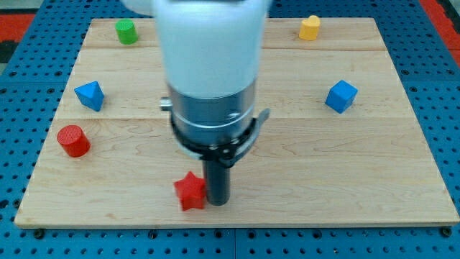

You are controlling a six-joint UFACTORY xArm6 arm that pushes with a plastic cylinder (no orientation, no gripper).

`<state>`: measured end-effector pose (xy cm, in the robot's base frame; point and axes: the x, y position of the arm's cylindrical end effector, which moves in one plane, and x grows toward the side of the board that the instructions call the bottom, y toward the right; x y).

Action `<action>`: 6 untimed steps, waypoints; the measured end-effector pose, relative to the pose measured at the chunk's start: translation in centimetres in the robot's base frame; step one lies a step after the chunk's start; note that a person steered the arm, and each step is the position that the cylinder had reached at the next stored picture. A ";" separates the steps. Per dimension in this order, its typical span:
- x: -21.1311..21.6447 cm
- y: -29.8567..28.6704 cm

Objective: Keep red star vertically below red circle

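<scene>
1. My tip, the lower end of the straight dark rod, sits low on the pale wooden bench, touching or just beside the right edge of the small red star-shaped block.
2. There is no pincer on this arm, so nothing is clenched, released or grasped; the rod simply stands upright beside the star.
3. The red star lies near the view's bottom edge of the bench, a little left of centre.
4. The red cylindrical circle block stands well apart, higher and far toward the view's left.
5. A blue angular block sits above the red circle.
6. A green cylinder is at the top left, a yellow block at the top right, and a blue cube on the right.
7. No brand, label or writing can be read anywhere.
</scene>
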<state>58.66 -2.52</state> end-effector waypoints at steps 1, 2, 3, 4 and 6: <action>-0.4 -4.1; -0.5 -13.0; -0.4 -19.3; -0.7 -18.4; 2.5 -27.7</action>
